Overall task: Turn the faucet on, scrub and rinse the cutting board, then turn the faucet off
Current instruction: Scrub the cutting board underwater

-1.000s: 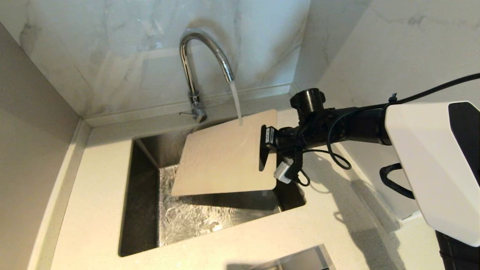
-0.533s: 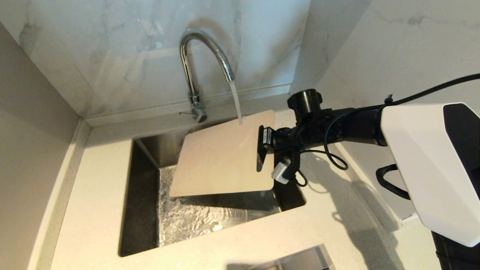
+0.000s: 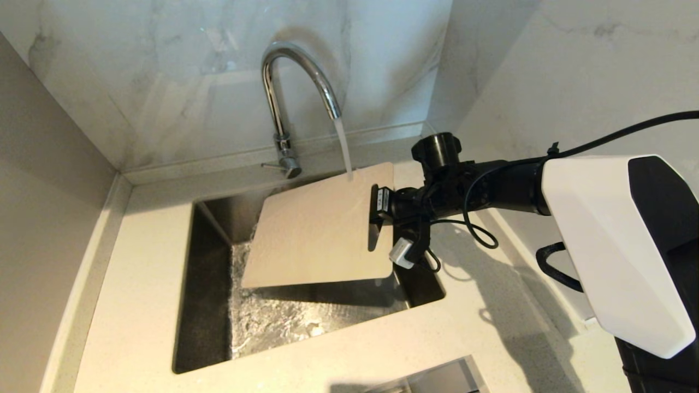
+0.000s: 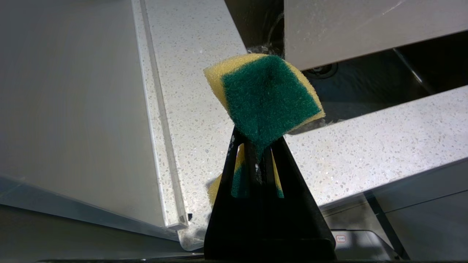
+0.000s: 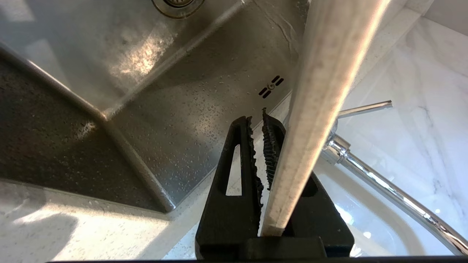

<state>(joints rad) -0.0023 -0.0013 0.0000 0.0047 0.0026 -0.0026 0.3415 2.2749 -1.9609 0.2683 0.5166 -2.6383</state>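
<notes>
Water runs from the chrome faucet [image 3: 297,71] onto the far edge of the beige cutting board [image 3: 311,229], which hangs tilted over the steel sink [image 3: 207,305]. My right gripper [image 3: 377,218] is shut on the board's right end, beside the handle cutout. In the right wrist view the board's edge [image 5: 321,102] sits deep between the jaws of the right gripper [image 5: 256,117], with the faucet [image 5: 384,186] behind. My left gripper [image 4: 256,146] is outside the head view and shut on a green-and-yellow sponge [image 4: 267,98].
The faucet's thin side lever [image 3: 271,164] points left at its base. Speckled countertop [image 3: 136,262] rings the sink, and marble walls close in behind and to the right. A metal recess [image 3: 426,379] shows at the near edge. The sink drain [image 5: 177,3] lies under the board.
My right arm has carried the cutting board a little to the left over the sink. The water keeps running onto its far edge.
</notes>
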